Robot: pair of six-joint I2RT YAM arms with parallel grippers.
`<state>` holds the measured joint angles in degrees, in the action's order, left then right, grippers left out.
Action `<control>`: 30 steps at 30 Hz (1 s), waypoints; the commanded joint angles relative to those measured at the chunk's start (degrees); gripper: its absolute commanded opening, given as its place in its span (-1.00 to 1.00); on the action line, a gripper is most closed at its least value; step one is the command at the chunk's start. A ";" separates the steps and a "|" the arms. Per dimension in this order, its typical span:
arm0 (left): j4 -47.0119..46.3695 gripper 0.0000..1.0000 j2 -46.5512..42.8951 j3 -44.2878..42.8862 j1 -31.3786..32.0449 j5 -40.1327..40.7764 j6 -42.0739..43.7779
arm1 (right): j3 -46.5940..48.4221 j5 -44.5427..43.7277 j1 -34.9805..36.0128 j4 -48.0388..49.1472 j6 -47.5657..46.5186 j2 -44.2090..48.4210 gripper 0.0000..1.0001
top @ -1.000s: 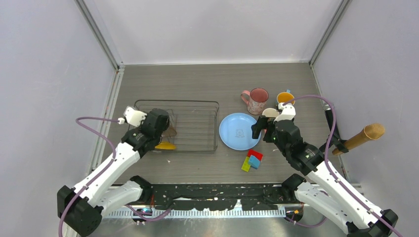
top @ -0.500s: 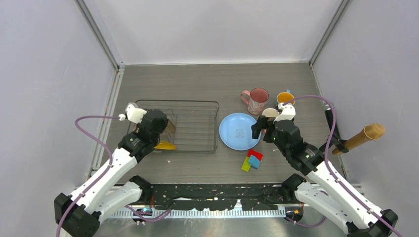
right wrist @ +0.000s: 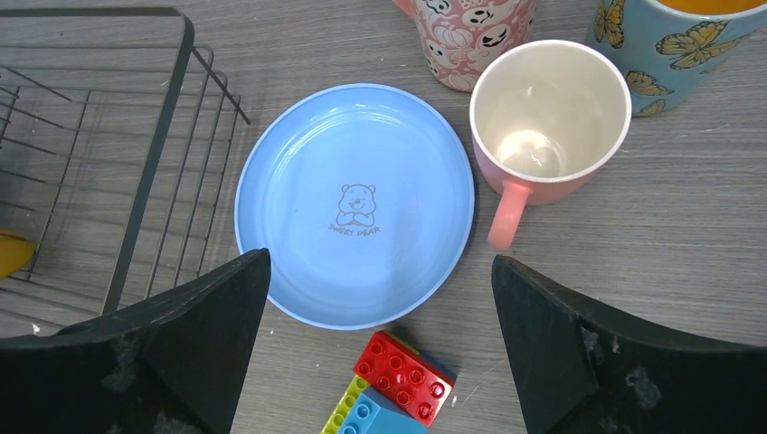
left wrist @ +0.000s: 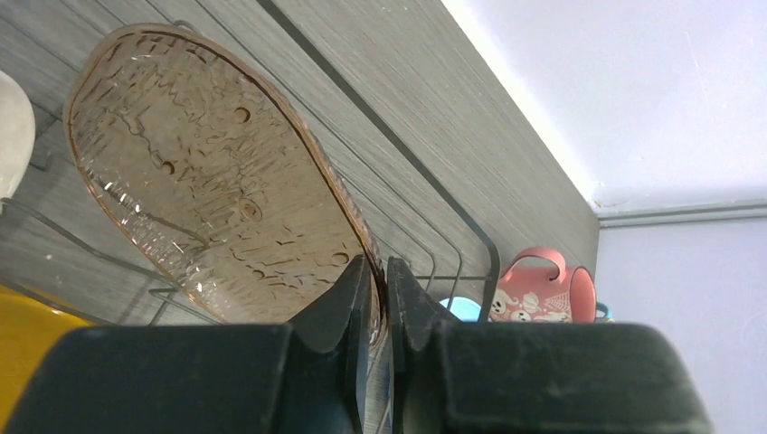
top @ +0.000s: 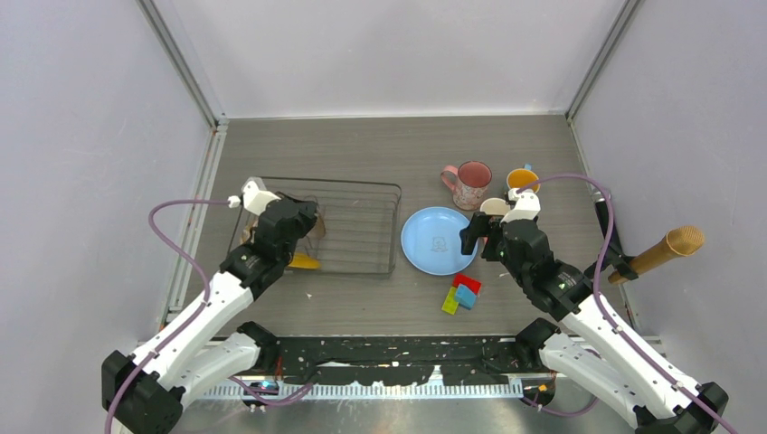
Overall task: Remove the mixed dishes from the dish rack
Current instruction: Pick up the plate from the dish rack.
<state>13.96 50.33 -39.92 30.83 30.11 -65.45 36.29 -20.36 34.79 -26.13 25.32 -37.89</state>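
**Left gripper clamped on amber plate; rack nearly unloaded**

A yellow dish is yet to be lifted from the dish rack, centre left of the overhead frame. Right gripper is held spread above the light blue plate, already set out. Speckled pink mug, salmon mug and blue mug are out too, at upper right.

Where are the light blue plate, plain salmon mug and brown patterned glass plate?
Light blue plate [right wrist: 355, 203], right wrist view, centre.
Plain salmon mug [right wrist: 505, 212], right wrist view, handle.
Brown patterned glass plate [left wrist: 217, 190], left wrist view, face.
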 commanded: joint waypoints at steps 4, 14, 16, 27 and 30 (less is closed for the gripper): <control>-7.23 -1.00 0.78 -3.27 -0.16 -4.44 9.15 | 0.08 0.83 0.09 2.80 -0.58 0.40 0.98; -3.45 -1.00 -0.72 -6.96 -0.19 -6.70 15.18 | -0.03 1.13 0.11 3.49 -1.05 1.65 0.98; -5.64 -1.00 -0.85 -6.67 -0.16 -8.80 16.94 | -0.20 1.17 0.10 3.69 -1.12 1.95 0.98; -3.44 -1.00 3.85 -17.22 -0.16 -25.90 40.68 | 1.45 5.36 0.10 3.77 0.52 0.97 0.99; -0.27 -1.00 6.55 -21.73 -0.03 -38.32 49.42 | 2.79 6.57 0.11 2.93 2.56 0.81 0.98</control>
<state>12.99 54.94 -54.81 30.83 7.90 -31.35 35.86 -16.08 34.79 -24.47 25.69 -36.77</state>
